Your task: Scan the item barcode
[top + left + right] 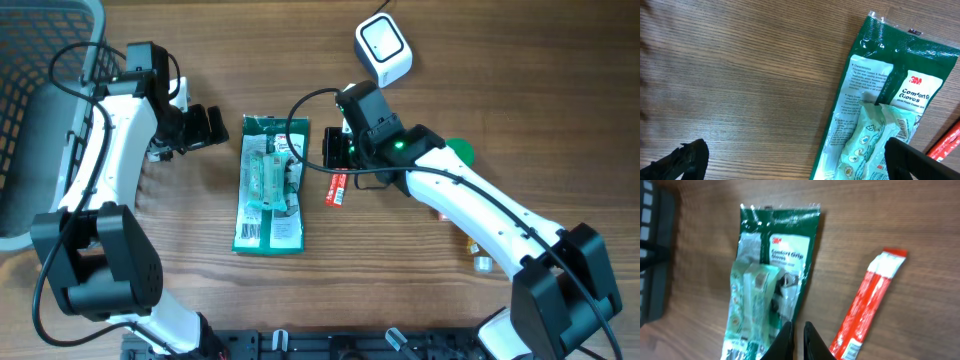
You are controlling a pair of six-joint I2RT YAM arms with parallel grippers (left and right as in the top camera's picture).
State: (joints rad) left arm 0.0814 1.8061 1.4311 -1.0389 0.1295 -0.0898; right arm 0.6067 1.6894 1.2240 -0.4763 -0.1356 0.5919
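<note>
Glove pack [270, 185] laid flat at mid-table, gripped by neither arm.

On the green pack's white label, "3M" in red and "Comfort Grip Gloves" were read; the finer print was too blurred to be made out. The left gripper [208, 127] was seen at the pack's 10 o'clock, jaws spread wide with nothing between them. The right gripper [798, 340] was seen at the pack's 2 o'clock, jaws pressed together on nothing. A red sachet [337, 187] was laid just beside the pack at 3 o'clock, and a white scanner [384, 48] was set well apart at 1 o'clock.
</note>
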